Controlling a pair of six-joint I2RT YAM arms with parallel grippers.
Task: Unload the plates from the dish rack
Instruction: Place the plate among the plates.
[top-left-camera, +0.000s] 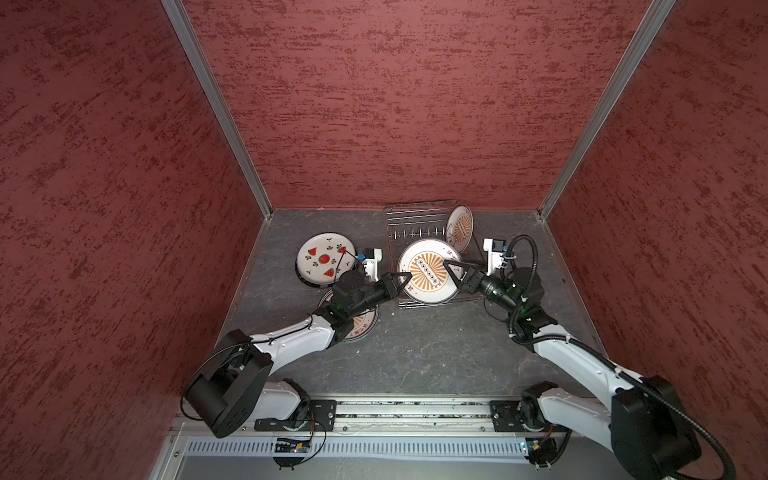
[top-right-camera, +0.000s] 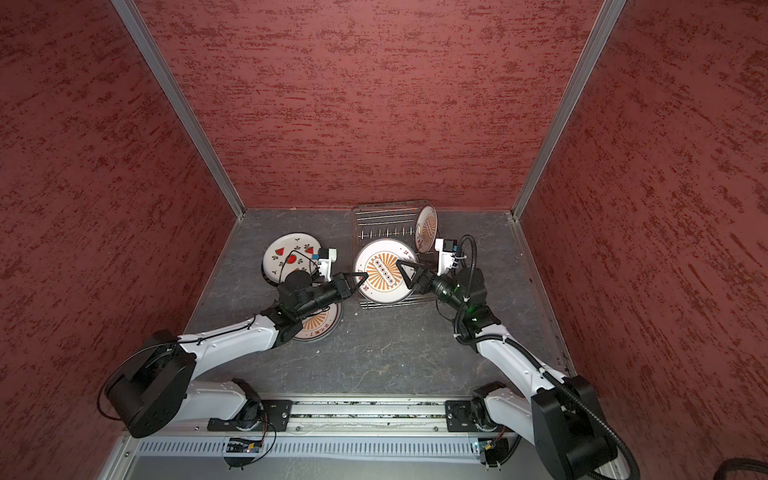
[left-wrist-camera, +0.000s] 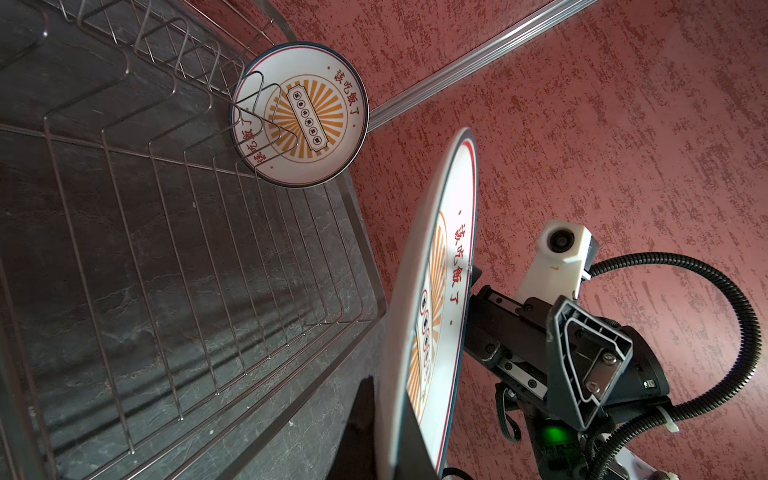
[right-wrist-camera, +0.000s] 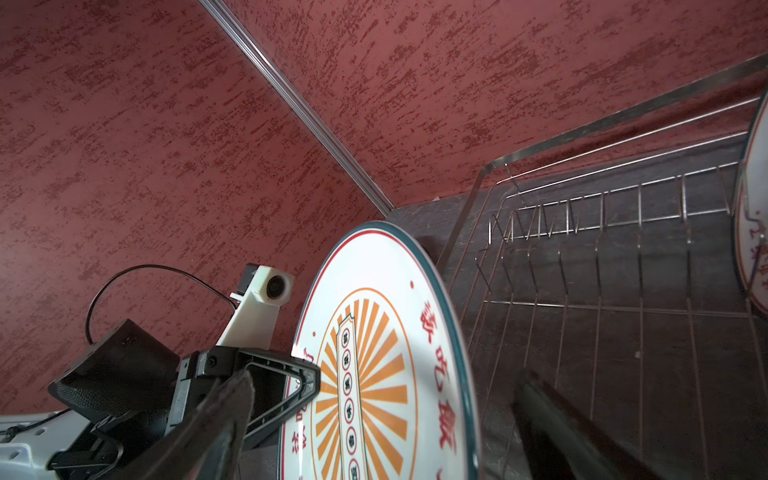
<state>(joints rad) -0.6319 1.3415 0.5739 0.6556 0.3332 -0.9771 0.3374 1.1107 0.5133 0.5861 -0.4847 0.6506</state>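
The dish rack (top-left-camera: 415, 216) (top-right-camera: 382, 216) is a silver wire basket at the back of the table. A small orange-sunburst plate (top-left-camera: 460, 226) (left-wrist-camera: 303, 116) stands upright at its right end. A larger white plate with an orange sunburst and red characters (top-left-camera: 430, 270) (top-right-camera: 384, 270) (right-wrist-camera: 374, 332) hangs over the rack's front part. My left gripper (top-left-camera: 405, 280) (left-wrist-camera: 395, 444) is shut on that plate's left rim. My right gripper (top-left-camera: 451, 272) (right-wrist-camera: 386, 436) stands open, its jaws spread on either side of the plate's right rim.
A watermelon-printed plate (top-left-camera: 322, 259) (top-right-camera: 291, 257) lies on a low stack at the table's left. Another sunburst plate (top-left-camera: 361, 326) (top-right-camera: 320, 324) lies flat under my left arm. Red walls close in the back and both sides.
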